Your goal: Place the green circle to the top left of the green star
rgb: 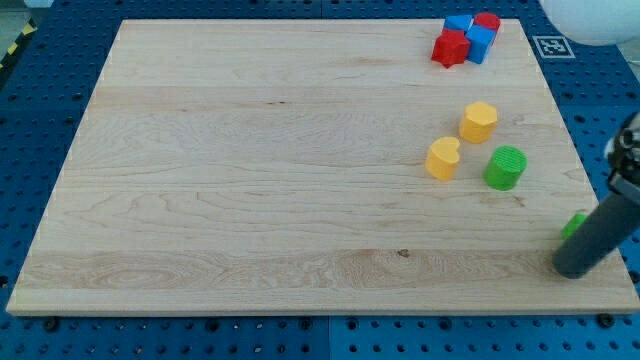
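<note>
Two yellow blocks (461,139) flank green circle (506,167) — my tip (574,268) hides green star (574,224).

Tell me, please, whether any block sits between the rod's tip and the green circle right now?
Nothing visible does. My tip sits at the board's lower right, with the green circle up and to the view's left across bare wood. The green star, mostly hidden behind the rod, lies beside the tip, off that line.

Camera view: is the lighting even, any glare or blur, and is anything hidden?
Camera view: lighting is soft and even on the wooden board, with faint shadows and no harsh glare; the green circle and yellow blocks look sharp; the rod near my tip looks slightly soft and covers most of a green block, so its shape is unreadable.
</note>
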Controlling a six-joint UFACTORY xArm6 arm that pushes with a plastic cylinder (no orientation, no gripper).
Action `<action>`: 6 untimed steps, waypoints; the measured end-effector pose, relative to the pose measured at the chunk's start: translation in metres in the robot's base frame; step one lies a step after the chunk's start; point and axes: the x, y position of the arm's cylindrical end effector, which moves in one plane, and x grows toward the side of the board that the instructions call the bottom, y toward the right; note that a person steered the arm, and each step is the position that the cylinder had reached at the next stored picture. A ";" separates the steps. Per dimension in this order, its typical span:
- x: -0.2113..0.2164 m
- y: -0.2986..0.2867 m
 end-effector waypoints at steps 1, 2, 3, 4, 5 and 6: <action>-0.013 -0.052; -0.058 -0.116; -0.128 -0.166; -0.174 -0.156; -0.171 -0.111; -0.163 -0.083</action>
